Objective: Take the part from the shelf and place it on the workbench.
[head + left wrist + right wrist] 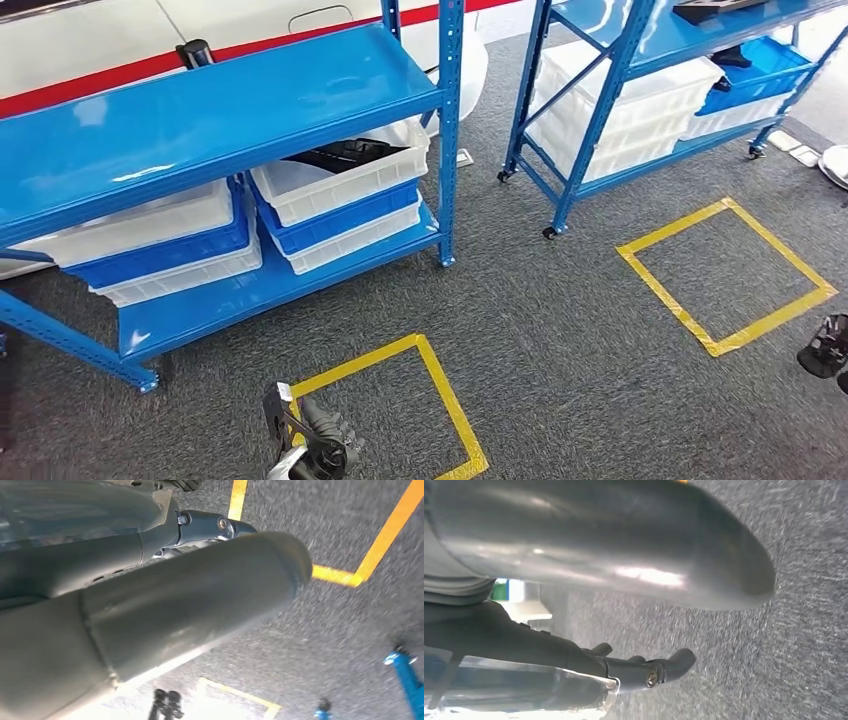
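A black part lies in the top white bin on the bottom level of the near blue shelf. My left hand hangs low over the carpet, well in front of that shelf, by a yellow tape square. In the left wrist view its thick thumb and dark fingers are apart with nothing held. My right hand hangs at the right edge. Its thumb and fingers are spread and empty.
A second blue shelf on castors stands at the back right with white and blue bins and a dark part on top. Another yellow tape square marks the grey carpet in front of it. Stacked bins stand on the near shelf's bottom level.
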Robot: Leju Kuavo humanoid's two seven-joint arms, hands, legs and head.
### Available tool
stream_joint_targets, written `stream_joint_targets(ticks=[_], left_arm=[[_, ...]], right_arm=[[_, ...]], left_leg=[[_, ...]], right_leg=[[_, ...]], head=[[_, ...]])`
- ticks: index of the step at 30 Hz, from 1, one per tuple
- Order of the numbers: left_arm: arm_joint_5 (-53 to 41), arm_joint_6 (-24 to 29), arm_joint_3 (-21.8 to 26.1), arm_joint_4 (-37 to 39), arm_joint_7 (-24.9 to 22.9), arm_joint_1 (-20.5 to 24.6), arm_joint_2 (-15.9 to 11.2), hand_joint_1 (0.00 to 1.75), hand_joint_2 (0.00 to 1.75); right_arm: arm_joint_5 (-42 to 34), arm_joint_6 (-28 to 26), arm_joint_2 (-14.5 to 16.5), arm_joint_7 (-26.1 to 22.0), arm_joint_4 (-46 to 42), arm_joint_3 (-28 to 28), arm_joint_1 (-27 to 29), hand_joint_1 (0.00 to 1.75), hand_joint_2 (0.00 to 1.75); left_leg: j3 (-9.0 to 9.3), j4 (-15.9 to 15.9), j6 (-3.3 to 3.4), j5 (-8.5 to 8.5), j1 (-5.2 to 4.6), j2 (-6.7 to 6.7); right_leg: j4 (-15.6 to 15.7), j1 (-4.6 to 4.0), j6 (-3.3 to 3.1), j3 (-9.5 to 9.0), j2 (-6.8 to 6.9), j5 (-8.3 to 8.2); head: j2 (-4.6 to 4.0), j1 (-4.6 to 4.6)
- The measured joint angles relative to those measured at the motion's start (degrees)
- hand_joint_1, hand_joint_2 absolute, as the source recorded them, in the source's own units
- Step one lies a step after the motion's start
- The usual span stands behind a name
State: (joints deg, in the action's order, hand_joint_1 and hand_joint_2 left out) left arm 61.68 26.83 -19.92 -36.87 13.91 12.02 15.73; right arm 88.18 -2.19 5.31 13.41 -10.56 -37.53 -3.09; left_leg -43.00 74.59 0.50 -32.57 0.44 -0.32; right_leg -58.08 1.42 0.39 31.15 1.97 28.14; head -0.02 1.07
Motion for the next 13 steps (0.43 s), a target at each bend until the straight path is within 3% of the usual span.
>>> stream_joint_targets(ticks=[1, 2, 3, 4, 6, 7, 9, 10, 13], left_arm=[[0.00, -0.05, 0.01, 0.00, -0.04, -0.06, -0.01, 0.00, 0.00], [0.00, -0.10, 0.02, 0.00, -0.05, -0.09, -0.01, 0.00, 0.00], [0.00, -0.13, 0.02, -0.01, -0.07, -0.08, -0.01, 0.00, 0.00], [0.00, -0.16, 0.01, -0.04, -0.09, -0.03, -0.01, 0.00, 0.00], [0.00, -0.19, 0.01, -0.12, -0.09, 0.10, 0.01, 0.00, 0.00], [0.00, -0.20, 0.02, -0.15, -0.09, 0.13, 0.01, 0.00, 0.00], [0.02, -0.20, 0.04, -0.18, -0.09, 0.11, 0.00, 0.00, 0.00], [0.03, -0.20, 0.05, -0.19, -0.07, 0.11, 0.02, 0.00, 0.00], [0.06, -0.20, 0.06, -0.20, 0.00, 0.24, 0.13, 0.00, 0.00]], right_arm=[[0.00, 0.00, -0.03, 0.03, 0.00, 0.00, -0.01, 0.00, 0.00], [-0.01, 0.00, -0.03, 0.05, 0.00, 0.00, -0.07, 0.00, 0.00], [-0.01, 0.00, 0.01, 0.05, 0.00, 0.00, -0.17, 0.00, 0.00], [-0.01, 0.01, 0.09, 0.04, 0.00, 0.00, -0.24, 0.00, 0.00], [-0.01, 0.04, 0.24, 0.01, 0.00, 0.00, -0.29, 0.00, 0.00], [-0.02, 0.07, 0.28, -0.01, 0.00, 0.00, -0.33, 0.00, 0.00], [-0.03, 0.11, 0.30, -0.02, -0.01, 0.00, -0.46, 0.00, 0.00], [-0.03, 0.13, 0.28, -0.03, -0.01, 0.00, -0.47, 0.00, 0.00], [-0.05, 0.13, 0.20, -0.08, -0.02, 0.01, -0.34, 0.00, 0.00]], left_leg=[[-0.33, 0.45, 0.08, 0.49, 0.04, 0.17], [0.63, -1.52, 0.31, 2.02, 0.02, 0.45], [2.65, -5.34, 0.74, 4.03, -0.12, 1.20], [4.90, -9.55, 1.33, 5.57, -0.47, 2.84], [7.76, -14.91, 2.17, 6.90, -1.21, 5.21], [8.04, -15.61, 2.34, 6.76, -1.49, 5.53], [8.22, -16.21, 2.48, 7.10, -1.37, 3.81], [8.51, -16.71, 2.64, 7.42, -1.13, 2.99], [9.06, -17.61, 3.07, 8.10, -0.62, 0.90]], right_leg=[[0.00, -0.14, -0.12, -0.07, 0.85, 0.10], [0.00, -0.28, -0.22, -0.21, 1.66, 0.22], [0.00, -0.41, -0.27, -0.42, 2.35, 0.34], [0.01, -0.56, -0.23, -0.66, 2.95, 0.52], [0.03, -0.93, 0.14, -0.98, 4.03, 0.90], [0.10, -1.02, 0.40, -1.13, 4.62, 1.06], [0.24, -1.12, 0.92, -1.43, 5.58, 1.35], [-0.19, -1.13, 1.13, -1.44, 4.74, 1.73], [-5.76, -0.85, 1.08, 0.86, -0.16, 4.57]], head=[[0.00, 0.01], [0.00, 0.01], [0.00, 0.02], [0.00, 0.00], [0.00, -0.10], [0.00, -0.14], [0.00, -0.09], [0.00, -0.14], [0.00, -0.35]])
